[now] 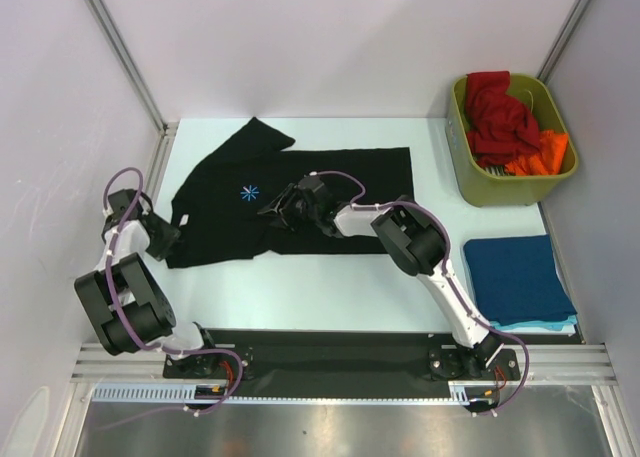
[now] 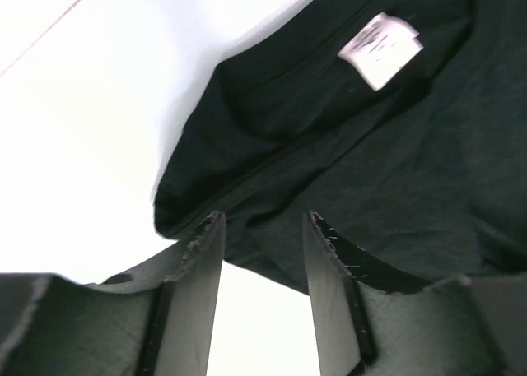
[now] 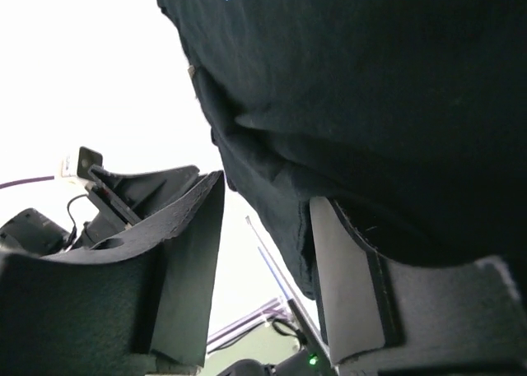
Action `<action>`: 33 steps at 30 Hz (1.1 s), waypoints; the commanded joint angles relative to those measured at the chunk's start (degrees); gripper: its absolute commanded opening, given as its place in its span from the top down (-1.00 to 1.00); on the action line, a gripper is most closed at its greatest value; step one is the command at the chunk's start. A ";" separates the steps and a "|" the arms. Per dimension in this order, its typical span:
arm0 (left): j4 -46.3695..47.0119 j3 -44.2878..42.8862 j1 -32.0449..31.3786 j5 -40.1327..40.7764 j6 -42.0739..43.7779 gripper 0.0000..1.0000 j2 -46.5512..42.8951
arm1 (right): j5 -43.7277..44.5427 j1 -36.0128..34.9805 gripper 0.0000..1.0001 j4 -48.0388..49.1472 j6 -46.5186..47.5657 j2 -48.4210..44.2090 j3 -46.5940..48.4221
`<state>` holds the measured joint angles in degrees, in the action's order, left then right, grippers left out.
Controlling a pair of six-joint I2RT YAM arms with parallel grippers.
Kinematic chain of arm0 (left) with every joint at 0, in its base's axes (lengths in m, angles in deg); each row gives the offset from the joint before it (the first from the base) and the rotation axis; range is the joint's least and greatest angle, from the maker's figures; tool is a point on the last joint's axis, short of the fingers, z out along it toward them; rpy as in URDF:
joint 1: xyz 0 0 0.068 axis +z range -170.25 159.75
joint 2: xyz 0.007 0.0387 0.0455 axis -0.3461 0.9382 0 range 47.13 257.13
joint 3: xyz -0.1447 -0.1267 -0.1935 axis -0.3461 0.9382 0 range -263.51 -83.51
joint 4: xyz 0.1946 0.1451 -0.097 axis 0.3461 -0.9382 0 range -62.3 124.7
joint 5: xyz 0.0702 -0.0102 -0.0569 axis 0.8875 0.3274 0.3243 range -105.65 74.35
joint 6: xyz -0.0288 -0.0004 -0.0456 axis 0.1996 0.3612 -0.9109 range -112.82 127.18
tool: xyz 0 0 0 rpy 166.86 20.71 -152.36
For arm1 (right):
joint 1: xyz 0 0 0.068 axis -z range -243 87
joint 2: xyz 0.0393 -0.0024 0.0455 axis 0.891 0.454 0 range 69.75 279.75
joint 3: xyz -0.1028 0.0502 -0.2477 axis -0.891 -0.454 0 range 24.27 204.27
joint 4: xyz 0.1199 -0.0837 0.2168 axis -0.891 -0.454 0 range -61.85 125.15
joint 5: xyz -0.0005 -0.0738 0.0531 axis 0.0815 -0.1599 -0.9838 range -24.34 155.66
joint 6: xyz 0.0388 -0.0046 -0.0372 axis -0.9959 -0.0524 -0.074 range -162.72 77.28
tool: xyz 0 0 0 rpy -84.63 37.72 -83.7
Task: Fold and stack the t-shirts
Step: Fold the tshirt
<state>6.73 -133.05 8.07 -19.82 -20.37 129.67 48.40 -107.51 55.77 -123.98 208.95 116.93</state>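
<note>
A black t-shirt [image 1: 330, 177] with a small light-blue starburst print [image 1: 248, 191] lies spread across the table, partly bunched at its left side. My left gripper [image 1: 170, 239] sits at the shirt's lower-left edge. In the left wrist view it [image 2: 263, 226] is open, with the cloth's hem just at its tips and bare table between the fingers. The collar's white label [image 2: 380, 48] shows beyond. My right gripper [image 1: 278, 207] rests mid-shirt beside a raised fold. In the right wrist view it [image 3: 265, 193] is open, black cloth [image 3: 370, 104] lying behind its right finger [image 3: 346, 285].
An olive-green bin [image 1: 500, 189] at the back right holds a red shirt [image 1: 498, 112] and an orange one [image 1: 540, 159]. A folded dark blue shirt [image 1: 518, 275] lies on a teal one [image 1: 545, 327] at the right front. Walls close in the table on three sides.
</note>
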 commanded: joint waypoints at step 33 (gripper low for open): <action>-4.29 -9.97 4.82 5.13 1.01 0.25 16.60 | -4.10 -4.44 0.09 -10.69 7.95 -0.77 5.15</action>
<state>-3.15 -143.52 11.41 -19.31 -20.81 146.02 42.46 -112.34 43.75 -115.17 206.22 118.92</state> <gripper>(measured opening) 0.373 0.463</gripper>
